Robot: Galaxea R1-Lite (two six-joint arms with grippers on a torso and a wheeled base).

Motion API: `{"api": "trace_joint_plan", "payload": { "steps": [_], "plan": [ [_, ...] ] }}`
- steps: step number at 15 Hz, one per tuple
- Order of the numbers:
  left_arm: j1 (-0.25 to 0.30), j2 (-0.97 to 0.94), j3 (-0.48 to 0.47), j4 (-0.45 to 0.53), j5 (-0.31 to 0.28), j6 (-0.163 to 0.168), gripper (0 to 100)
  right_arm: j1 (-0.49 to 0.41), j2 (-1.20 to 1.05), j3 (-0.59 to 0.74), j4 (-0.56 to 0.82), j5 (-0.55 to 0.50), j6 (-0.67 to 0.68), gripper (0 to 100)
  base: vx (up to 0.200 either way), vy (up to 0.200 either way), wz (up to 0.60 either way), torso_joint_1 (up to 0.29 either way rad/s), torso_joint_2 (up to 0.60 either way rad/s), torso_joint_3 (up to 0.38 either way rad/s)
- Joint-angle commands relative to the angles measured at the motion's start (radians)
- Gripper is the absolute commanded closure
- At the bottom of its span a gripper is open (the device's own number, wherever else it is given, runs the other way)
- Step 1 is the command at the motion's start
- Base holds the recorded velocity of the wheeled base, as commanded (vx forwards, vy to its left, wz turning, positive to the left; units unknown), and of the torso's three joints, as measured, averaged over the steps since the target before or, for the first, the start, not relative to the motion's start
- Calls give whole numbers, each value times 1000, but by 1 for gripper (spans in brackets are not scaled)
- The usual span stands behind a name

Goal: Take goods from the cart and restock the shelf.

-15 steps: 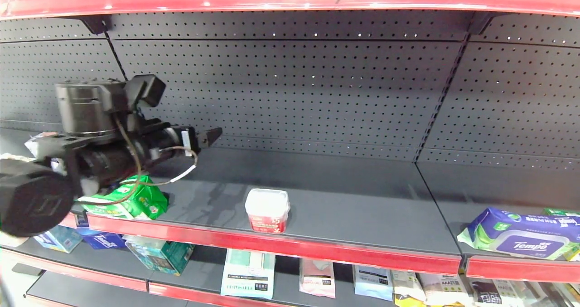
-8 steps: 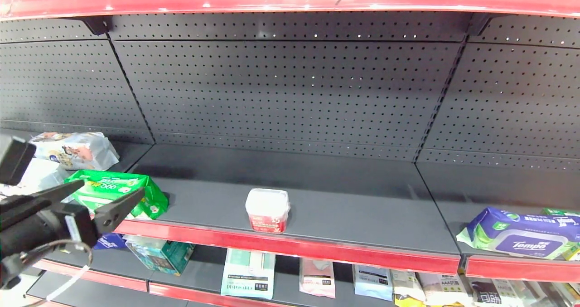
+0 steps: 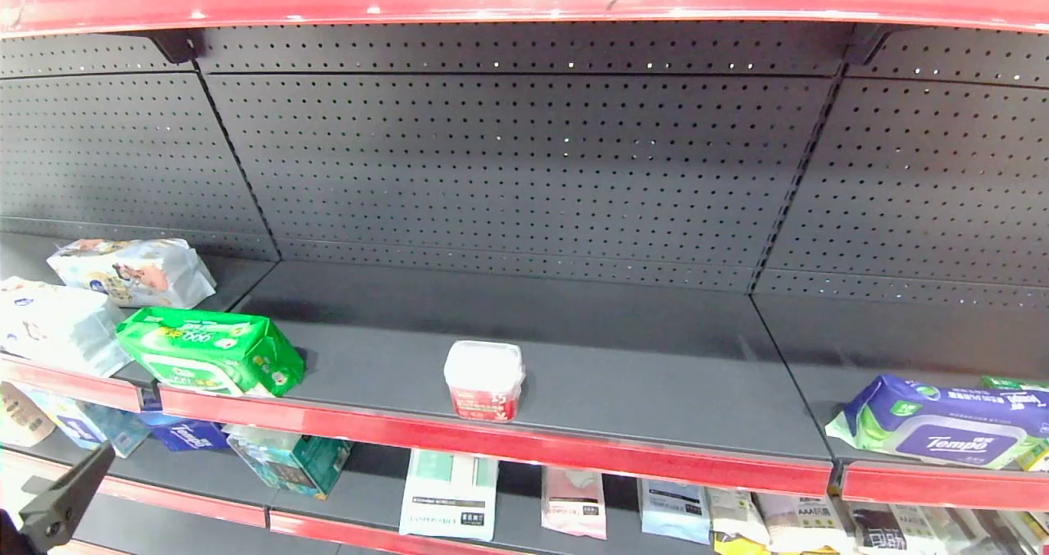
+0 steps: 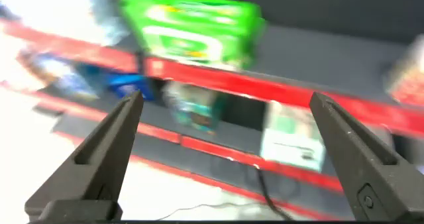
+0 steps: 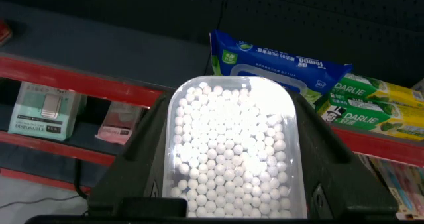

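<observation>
Dark pegboard-backed shelf (image 3: 623, 375) with red edge strips, carrying a purple wipes pack (image 3: 942, 432) at the right and a green wipes pack (image 3: 209, 352) at the left. Off the shelf, in front of the purple wipes pack: clear tub of white beads (image 5: 232, 158), long axis pointing away from the wrist toward the shelf, pinched along both long sides by the right gripper (image 5: 235, 101). White-lidded red tub (image 3: 483, 379) upright near the front edge. Low before the green wipes pack, left gripper (image 4: 226, 99) with fingers spread wide.
</observation>
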Motion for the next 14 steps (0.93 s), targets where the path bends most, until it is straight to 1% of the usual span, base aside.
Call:
{"api": "trace_joint_plan", "payload": {
  "steps": [1,2,3,5,6,7,8,9,10,11,12,13,14],
  "plan": [
    [35,-31,30,0,45,-6,0,-1,0,-5,1,0,-1,100,0,0,0,0,0,0],
    [74,-60,56,0,80,-18,0,-1,-2,-5,1,0,0,100,0,0,0,0,0,0],
    [97,-78,71,0,90,-18,0,-1,0,-11,1,-2,-1,100,0,0,0,0,0,0],
    [179,-124,92,8,100,-17,0,-1,0,-12,1,-2,0,100,0,0,0,0,0,0],
    [253,-152,94,37,100,-15,0,-1,-2,-12,1,-3,-1,100,0,0,0,0,0,0],
    [314,-192,96,88,94,-18,0,-1,-2,-12,1,-5,-1,100,0,0,0,0,0,0],
    [310,-233,106,111,65,-18,0,-1,-2,-12,1,-5,-1,100,0,0,0,0,0,0],
    [281,-284,116,111,-33,-18,0,-1,-2,-12,2,-2,0,100,0,0,0,0,0,0],
    [265,-330,117,114,-128,-17,0,1,-2,-12,2,1,-1,100,0,0,0,0,0,0],
    [258,-393,122,124,-249,-14,0,1,4,-11,8,4,-4,100,0,0,0,0,0,0],
    [258,-427,128,143,-300,-12,0,1,10,-8,8,7,-4,100,0,0,0,0,0,0],
    [247,-520,132,201,-424,5,0,1,21,-8,10,12,-4,100,0,0,0,0,0,0],
    [215,-621,142,243,-524,29,0,1,27,-11,8,10,-4,100,0,0,0,0,0,0]
  ]
}}
